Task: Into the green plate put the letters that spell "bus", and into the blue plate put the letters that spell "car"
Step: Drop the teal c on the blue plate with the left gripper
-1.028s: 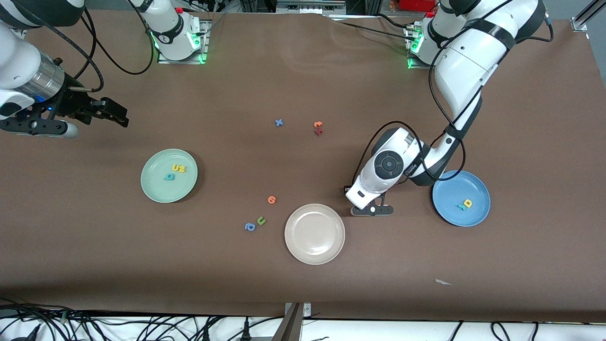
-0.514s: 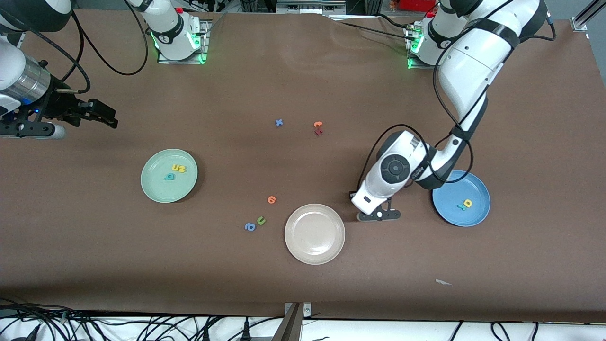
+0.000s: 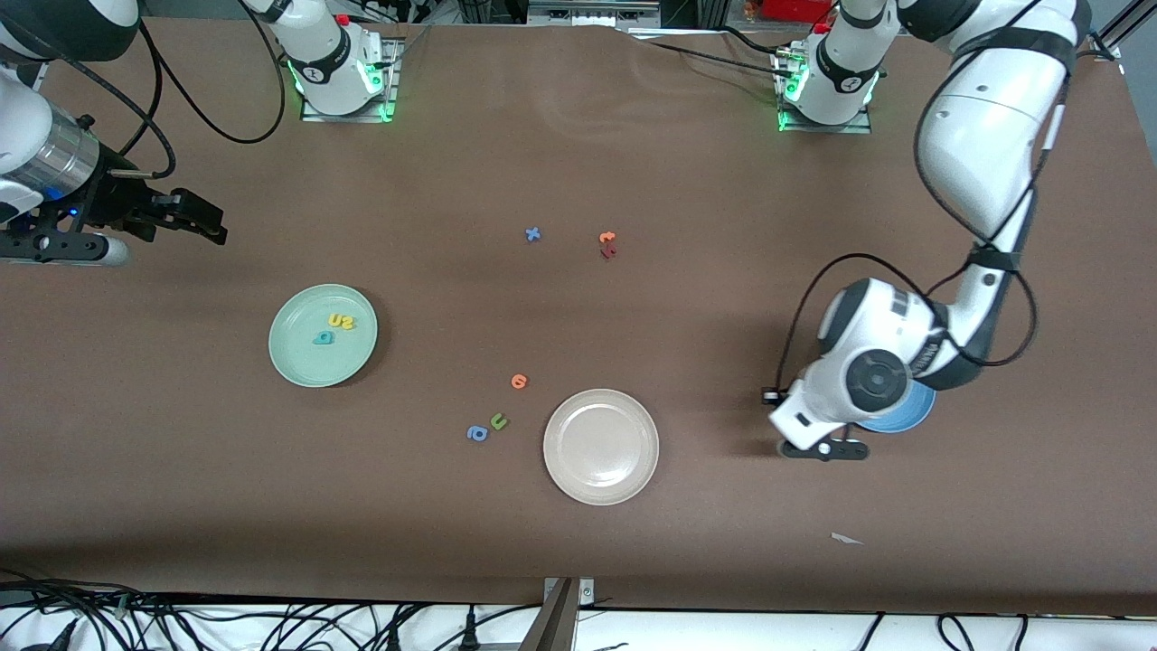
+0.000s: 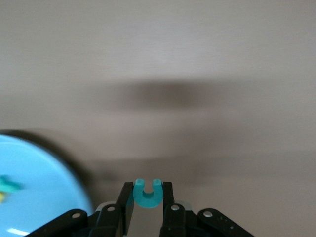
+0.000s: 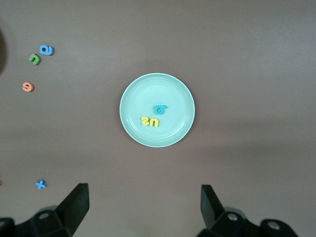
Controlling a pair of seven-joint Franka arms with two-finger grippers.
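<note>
- Left gripper (image 4: 148, 210) hangs over the desk (image 3: 578, 542) just beside the rim of the blue plate (image 3: 913, 418), on the side toward the cream plate; its fingers are pinched on a small teal "c" (image 4: 148, 193), which sticks up between the tips.
- From the front, the left arm's white wrist covers most of the blue plate, so only a sliver of blue shows under it.
- In the left wrist view, a teal letter (image 4: 9, 185) lies in the blue plate, with a bit of yellow next to it at the frame's edge; I cannot read either one.
- Right gripper (image 5: 143, 205) waits up in the air near the right arm's end of the desk, fingers spread wide and holding nothing.
- Green plate (image 3: 323, 335) sits toward the right arm's end, with the teal "b" (image 3: 323, 338), the yellow "u" (image 3: 335, 320) and the yellow "s" (image 3: 347, 323) in it, the two yellow ones side by side.
- Cream plate (image 3: 601, 447) lies near the middle, nearer the front camera than both coloured plates.
- Beside the cream plate, toward the green plate, lie an olive "u" (image 3: 498, 421), a blue "a" (image 3: 477, 434) and an orange letter (image 3: 519, 382).
- Farther from the front camera sit a blue "x" (image 3: 533, 234) and an orange and a dark red letter (image 3: 607, 245) touching each other.
</note>
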